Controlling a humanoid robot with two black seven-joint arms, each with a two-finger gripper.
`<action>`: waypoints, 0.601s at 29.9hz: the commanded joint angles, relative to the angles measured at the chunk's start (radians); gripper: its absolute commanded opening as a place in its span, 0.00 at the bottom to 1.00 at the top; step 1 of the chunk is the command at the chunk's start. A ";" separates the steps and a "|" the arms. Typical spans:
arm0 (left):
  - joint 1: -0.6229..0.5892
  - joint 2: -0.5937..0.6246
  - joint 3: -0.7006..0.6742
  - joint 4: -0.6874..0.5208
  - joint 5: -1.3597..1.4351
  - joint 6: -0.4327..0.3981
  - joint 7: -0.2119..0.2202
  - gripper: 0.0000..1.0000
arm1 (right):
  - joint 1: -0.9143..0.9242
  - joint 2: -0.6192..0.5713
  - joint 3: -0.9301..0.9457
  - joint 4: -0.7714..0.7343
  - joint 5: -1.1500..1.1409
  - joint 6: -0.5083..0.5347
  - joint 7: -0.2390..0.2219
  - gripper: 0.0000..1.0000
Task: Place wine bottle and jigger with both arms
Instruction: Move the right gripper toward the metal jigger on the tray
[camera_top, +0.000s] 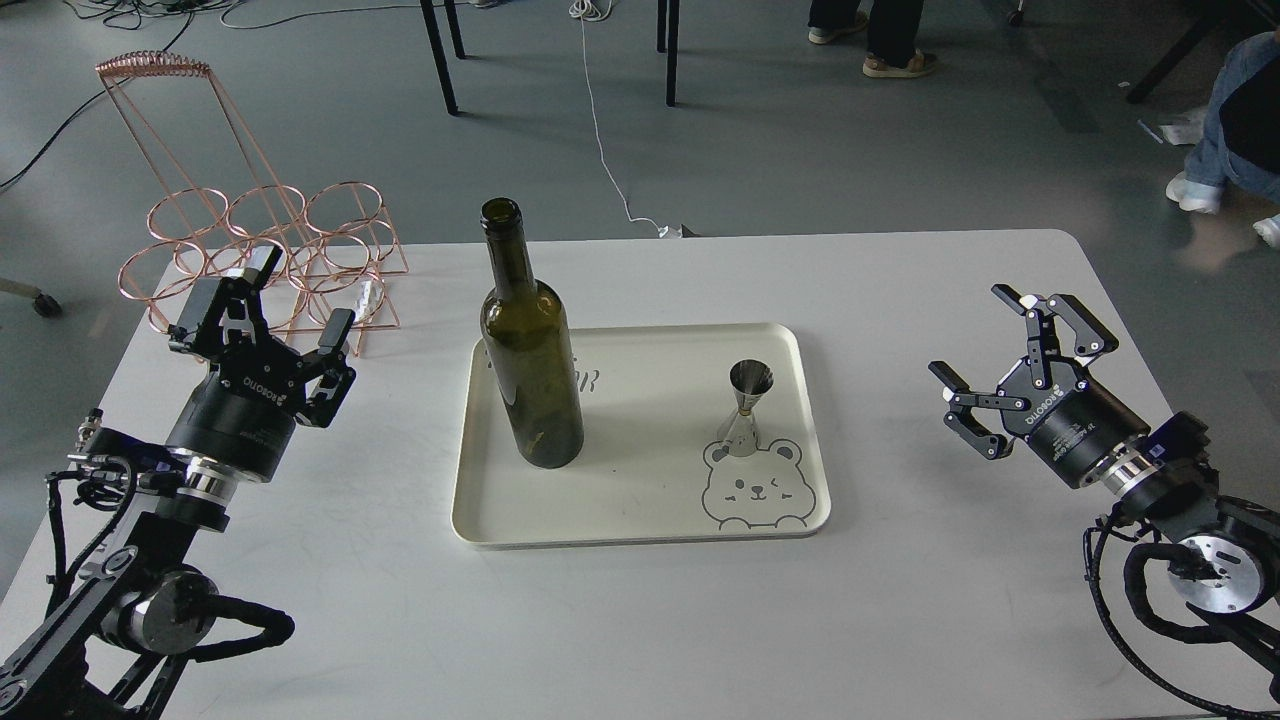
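A tall dark green wine bottle stands upright in the left half of a cream tray at the table's middle. The small steel jigger stands upright in the tray's right half, just above a printed bear face. My left gripper hovers over the table well left of the tray, fingers spread and empty. My right gripper sits far to the right of the tray, also open and holding nothing. Neither gripper touches the bottle or the jigger.
A copper wire bottle rack stands at the table's back left corner, right behind my left gripper. The white table ends close behind the tray. Chair legs, cables and people's feet are on the floor beyond.
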 joint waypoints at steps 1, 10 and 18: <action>0.015 -0.001 0.002 -0.001 0.000 -0.003 0.002 0.98 | 0.002 -0.001 -0.003 -0.017 -0.006 0.000 0.000 0.99; 0.015 0.004 -0.007 0.005 -0.003 -0.081 -0.030 0.98 | 0.012 -0.008 0.010 -0.017 -0.278 0.000 0.000 0.99; 0.017 0.007 0.001 0.005 0.012 -0.099 -0.063 0.98 | 0.011 -0.051 0.043 0.103 -0.880 -0.200 0.000 0.99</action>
